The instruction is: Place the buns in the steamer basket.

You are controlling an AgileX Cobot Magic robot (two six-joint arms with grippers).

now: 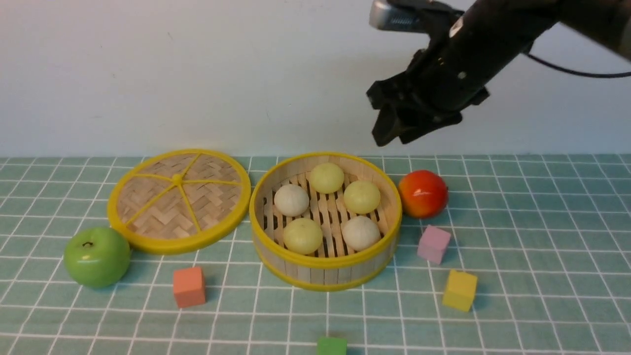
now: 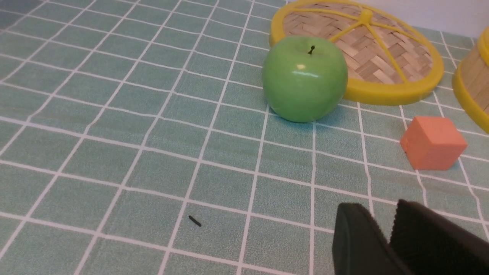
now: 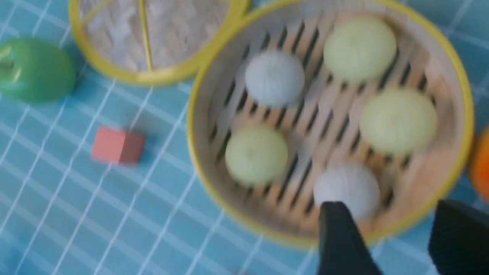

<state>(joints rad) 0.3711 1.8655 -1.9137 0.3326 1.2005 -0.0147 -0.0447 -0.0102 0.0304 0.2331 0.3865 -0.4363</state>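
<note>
Cradling five smooth round buns (image 1: 292,199), slatted bamboo steamer basket (image 1: 325,272)

Below the black right gripper (image 1: 400,132), the pale bamboo steamer basket (image 1: 326,273) has yellow rims and dark floor slits. Its buns (image 1: 326,177) are off-white and pale yellow-green. Just beside it lies a woven lid (image 1: 178,199) with yellow spokes, on a white-gridded teal cloth (image 1: 542,231).
</note>
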